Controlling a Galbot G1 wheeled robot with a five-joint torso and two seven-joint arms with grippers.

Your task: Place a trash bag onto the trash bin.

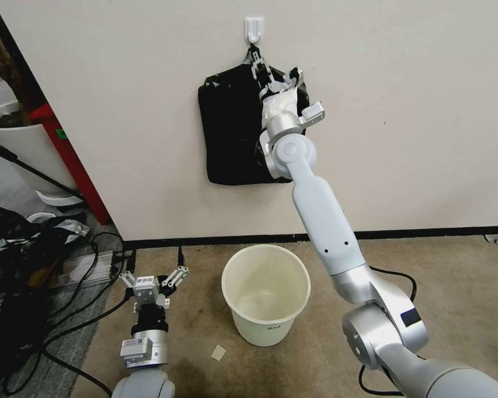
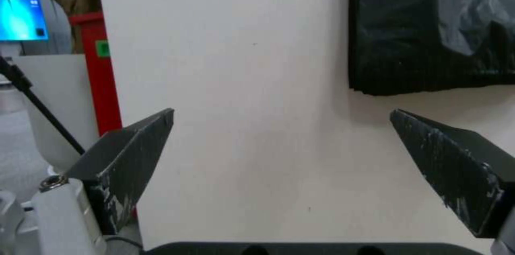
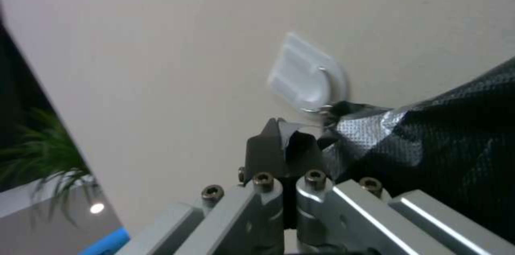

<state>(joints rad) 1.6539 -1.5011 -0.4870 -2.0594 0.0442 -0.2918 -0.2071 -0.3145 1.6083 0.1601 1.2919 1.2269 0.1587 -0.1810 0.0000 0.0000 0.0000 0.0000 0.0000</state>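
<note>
A flat black pack (image 1: 229, 132) of stacked bags hangs on the wall from a white hook (image 1: 254, 27). My right gripper (image 1: 255, 58) is raised to the pack's top, just under the hook. In the right wrist view its gripper (image 3: 284, 134) is shut on a thin crinkled fold of the trash bag (image 3: 300, 136), beside the hook (image 3: 305, 74). The rest of that bag lies against the pack and cannot be told apart from it. The cream-white trash bin (image 1: 265, 331) stands open and unlined on the floor below. My left gripper (image 1: 152, 276) is held open well above the floor, left of the bin.
Cables and dark gear (image 1: 33, 260) cover the floor at the left, beside a white plant pot (image 1: 22, 143) and a red post (image 1: 72, 160). A paper scrap (image 1: 218, 352) lies before the bin. The left wrist view has the pack's lower corner (image 2: 408, 46) above its open gripper (image 2: 283, 112).
</note>
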